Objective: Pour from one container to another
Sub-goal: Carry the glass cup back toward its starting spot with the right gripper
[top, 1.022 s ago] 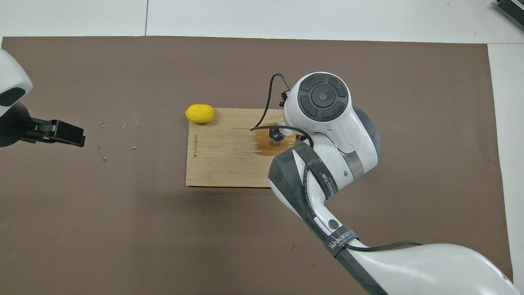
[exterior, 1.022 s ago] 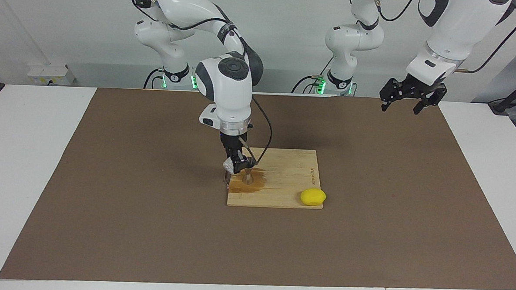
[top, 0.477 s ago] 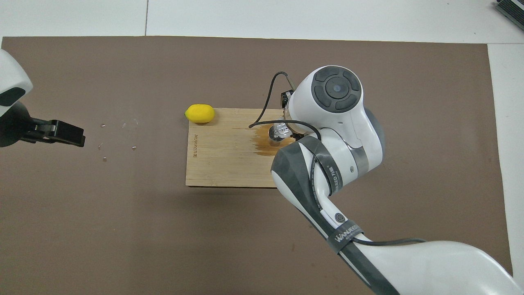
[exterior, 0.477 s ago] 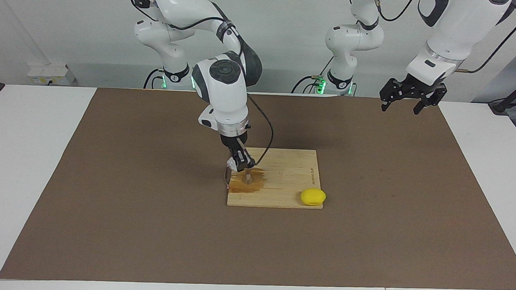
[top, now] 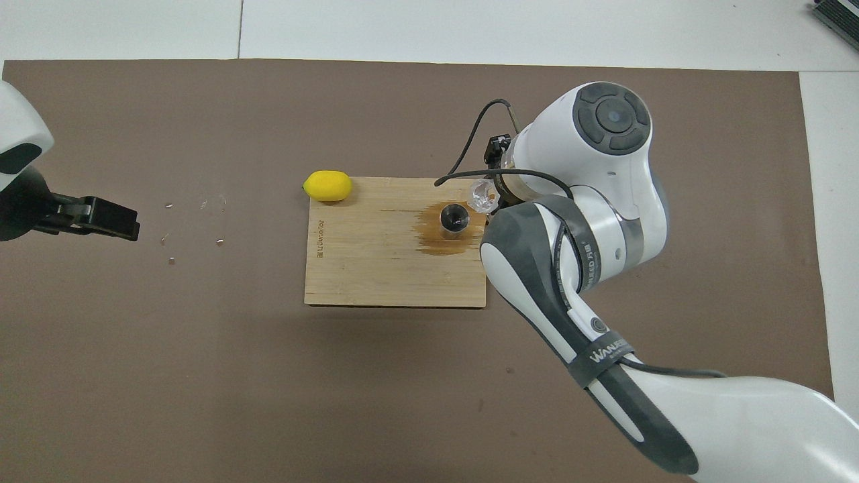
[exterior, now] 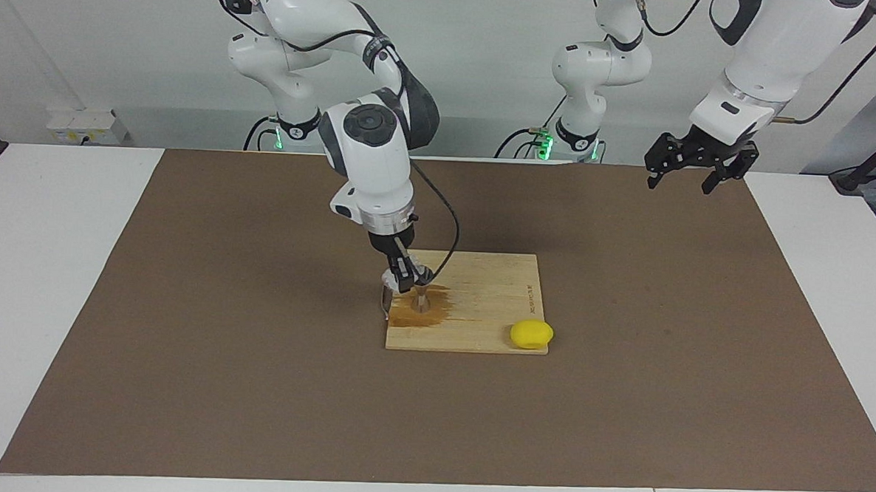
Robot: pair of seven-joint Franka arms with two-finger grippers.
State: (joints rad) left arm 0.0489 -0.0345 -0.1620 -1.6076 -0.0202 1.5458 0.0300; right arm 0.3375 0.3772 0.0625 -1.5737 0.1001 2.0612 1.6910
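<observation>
Brown mat (exterior: 254, 386) covers white table (exterior: 45, 258).

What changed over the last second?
The right pincer, still shut on the glass, swung off the metal cup toward the right arm's end of the board; from above the cup's mouth is now uncovered, with the glass beside it. Unchanged: the cup stands in the wet stain, the lemon sits at the board's corner, and the left pincer waits, open.
</observation>
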